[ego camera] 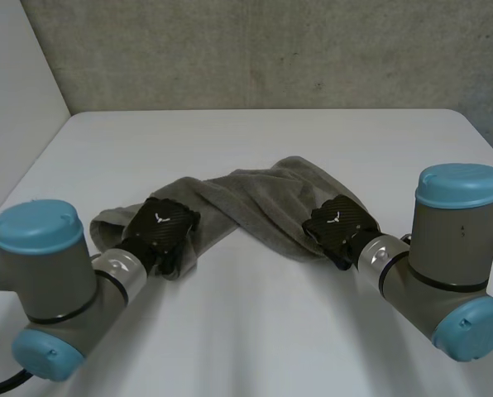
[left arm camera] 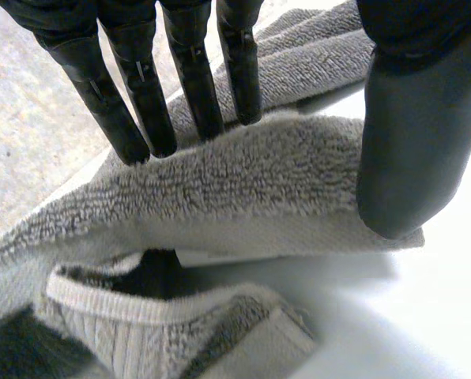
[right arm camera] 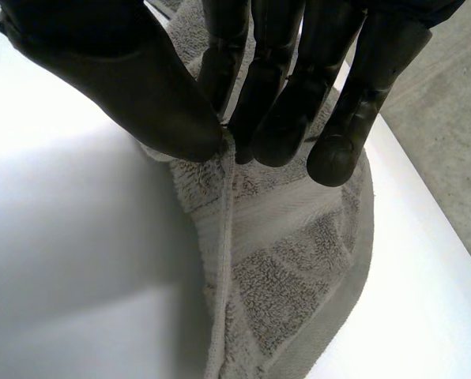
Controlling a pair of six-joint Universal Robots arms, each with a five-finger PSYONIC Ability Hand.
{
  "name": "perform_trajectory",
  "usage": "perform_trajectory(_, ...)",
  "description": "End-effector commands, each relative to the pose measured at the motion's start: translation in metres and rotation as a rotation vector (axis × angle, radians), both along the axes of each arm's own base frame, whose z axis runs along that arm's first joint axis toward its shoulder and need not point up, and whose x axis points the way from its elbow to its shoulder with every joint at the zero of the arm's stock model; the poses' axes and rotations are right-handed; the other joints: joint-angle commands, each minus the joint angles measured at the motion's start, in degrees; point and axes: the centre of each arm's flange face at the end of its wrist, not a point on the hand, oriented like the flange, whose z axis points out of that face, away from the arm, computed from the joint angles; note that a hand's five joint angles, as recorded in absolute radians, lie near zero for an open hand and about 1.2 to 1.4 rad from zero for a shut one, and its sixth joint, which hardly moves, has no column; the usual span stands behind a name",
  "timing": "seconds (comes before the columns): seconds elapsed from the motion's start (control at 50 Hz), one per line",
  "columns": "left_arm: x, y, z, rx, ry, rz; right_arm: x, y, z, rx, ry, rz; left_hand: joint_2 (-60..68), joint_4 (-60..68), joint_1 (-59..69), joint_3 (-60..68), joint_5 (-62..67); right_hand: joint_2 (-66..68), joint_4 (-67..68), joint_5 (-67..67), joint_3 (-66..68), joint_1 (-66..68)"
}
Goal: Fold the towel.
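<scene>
A grey towel [ego camera: 255, 198] lies bunched in a long band across the middle of the white table [ego camera: 255, 132]. My left hand [ego camera: 160, 230] rests on its left end. In the left wrist view the fingers [left arm camera: 141, 87] are straight and stand well apart from the thumb [left arm camera: 413, 134], with a folded edge of the towel [left arm camera: 251, 181] lying loose between them. My right hand [ego camera: 339, 222] is at the towel's right end. There the thumb [right arm camera: 141, 87] and fingertips pinch a hemmed edge of the towel [right arm camera: 291, 268], which hangs down from the grip.
A grey concrete wall [ego camera: 255, 50] stands behind the table's far edge. Bare table top stretches in front of the towel [ego camera: 255, 331] and beyond it. Both arms reach in from the near corners.
</scene>
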Motion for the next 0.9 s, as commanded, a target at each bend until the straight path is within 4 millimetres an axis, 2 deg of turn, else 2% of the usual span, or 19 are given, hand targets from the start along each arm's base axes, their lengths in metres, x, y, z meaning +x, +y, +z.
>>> perform_trajectory(0.02, -0.009, 0.001, -0.006, -0.03, -0.003, 0.012, 0.001, 0.003, -0.001, 0.004, 0.002, 0.007, -5.31, -5.96, -5.57, -5.06, -14.41, 5.06, 3.64, 3.14, 3.4, 4.31)
perform_trajectory(0.18, -0.024, 0.007, -0.017, -0.017, -0.01, -0.031, 0.001, 0.004, -0.004, 0.01, 0.005, 0.007, -5.14, -5.79, -5.4, -4.89, -14.24, 5.06, 3.64, 3.14, 3.4, 4.31)
perform_trajectory(0.32, -0.025, 0.004, -0.026, -0.004, -0.028, -0.01, 0.001, 0.004, -0.004, 0.008, 0.005, 0.007, -5.14, -5.79, -5.4, -4.89, -14.24, 5.06, 3.64, 3.14, 3.4, 4.31)
perform_trajectory(0.58, -0.038, 0.015, -0.022, -0.026, -0.025, -0.032, 0.0, 0.003, -0.004, 0.008, 0.005, 0.006, -4.47, -5.12, -4.73, -4.22, -13.57, 5.06, 3.64, 3.14, 3.4, 4.31)
perform_trajectory(0.9, -0.033, -0.003, -0.023, -0.104, -0.121, 0.039, 0.0, 0.004, -0.005, 0.01, 0.008, 0.007, -3.63, -4.28, -3.88, -3.38, -12.73, 5.06, 3.64, 3.14, 3.4, 4.31)
